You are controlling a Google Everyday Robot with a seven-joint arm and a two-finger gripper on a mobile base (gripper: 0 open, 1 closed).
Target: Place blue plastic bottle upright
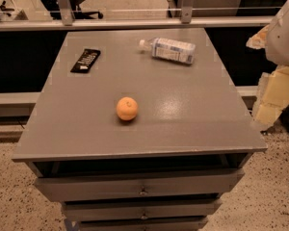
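Note:
The blue plastic bottle [169, 50] lies on its side at the back of the grey table top [183, 109]. Its white cap points left and its pale blue-white label faces up. My arm's white housing [284, 30] is at the right edge of the camera view. The pale gripper [273, 93] hangs below it, off the table's right side, well apart from the bottle and holding nothing that shows.
An orange [127, 109] sits near the middle of the table. A flat black wrapped bar [85, 60] lies at the back left. The table has drawers [143, 186] at the front, the top one slightly open. A metal rail [135, 23] runs behind the table.

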